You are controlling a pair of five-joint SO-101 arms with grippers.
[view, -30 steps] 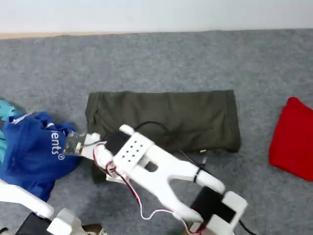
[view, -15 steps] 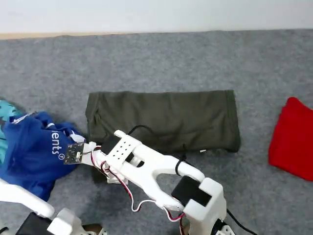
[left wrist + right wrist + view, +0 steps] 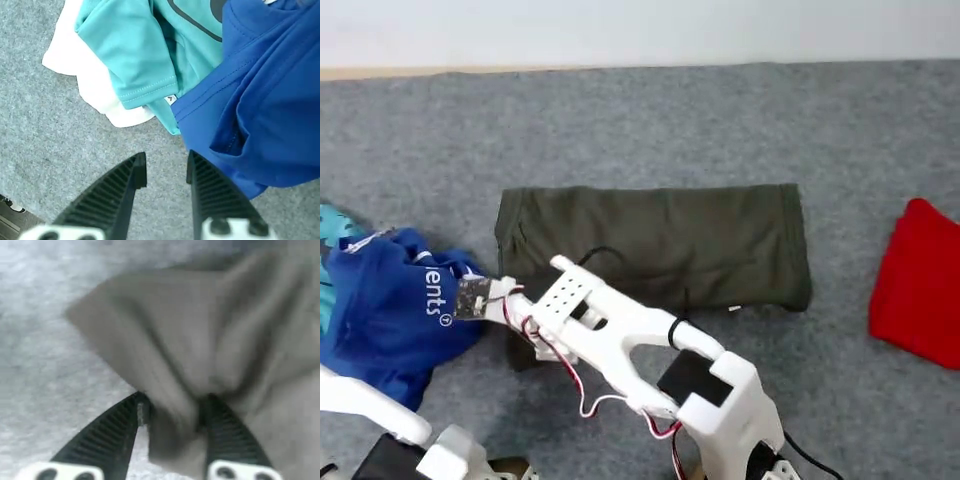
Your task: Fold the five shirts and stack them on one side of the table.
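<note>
Olive shirt [image 3: 660,240] has a fold between the closing jaws of the right gripper [image 3: 175,404]; left gripper [image 3: 165,167] hangs open by the blue shirt [image 3: 270,100].

White lettering [image 3: 438,292] is printed on the blue shirt [image 3: 390,300] at the left of the bench. It runs sideways, and only the tail of a word is seen, followed by a small round mark, with the rest lost in the folds. In the left wrist view, a small white tag [image 3: 170,99] is sewn at the hem of the teal shirt [image 3: 135,50]; a dark mark is carried on it, too small to be read. Part of a dark printed graphic [image 3: 200,20] is seen on the same shirt, cut off by the blue cloth.
</note>
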